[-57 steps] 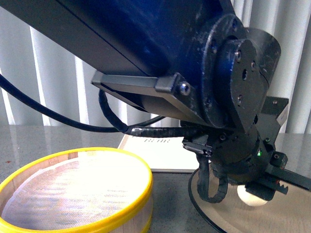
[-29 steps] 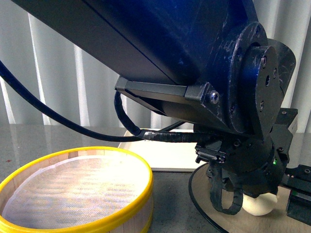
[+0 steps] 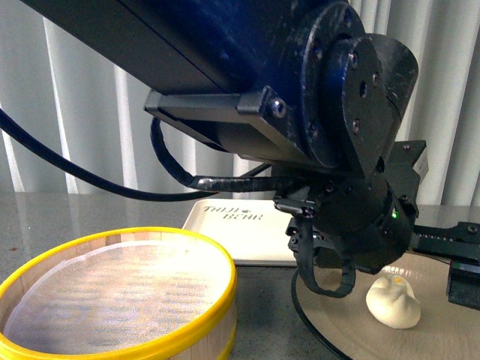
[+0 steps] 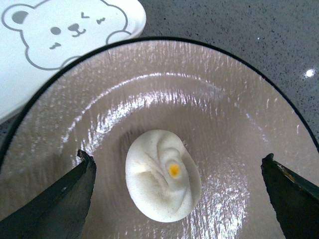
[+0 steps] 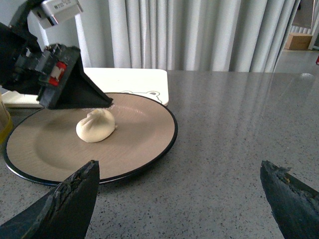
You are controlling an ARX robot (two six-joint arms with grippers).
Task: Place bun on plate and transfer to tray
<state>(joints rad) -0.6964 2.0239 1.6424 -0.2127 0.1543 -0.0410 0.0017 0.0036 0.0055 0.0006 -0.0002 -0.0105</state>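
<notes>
Bun (image 4: 162, 175) lies mid-plate (image 4: 234, 89), left jaws spread wide and clear of it, right jaws spread too; plate likely stiff and slick, so grip its rim, bun soft.

Dark "BEAR" lettering on the cream tray (image 3: 251, 244); line above it reads "TAIJI".

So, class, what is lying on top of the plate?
Only the bun lies on the plate, near its middle, with the open left gripper above it. The patch of plate beneath the bun is covered.
</notes>
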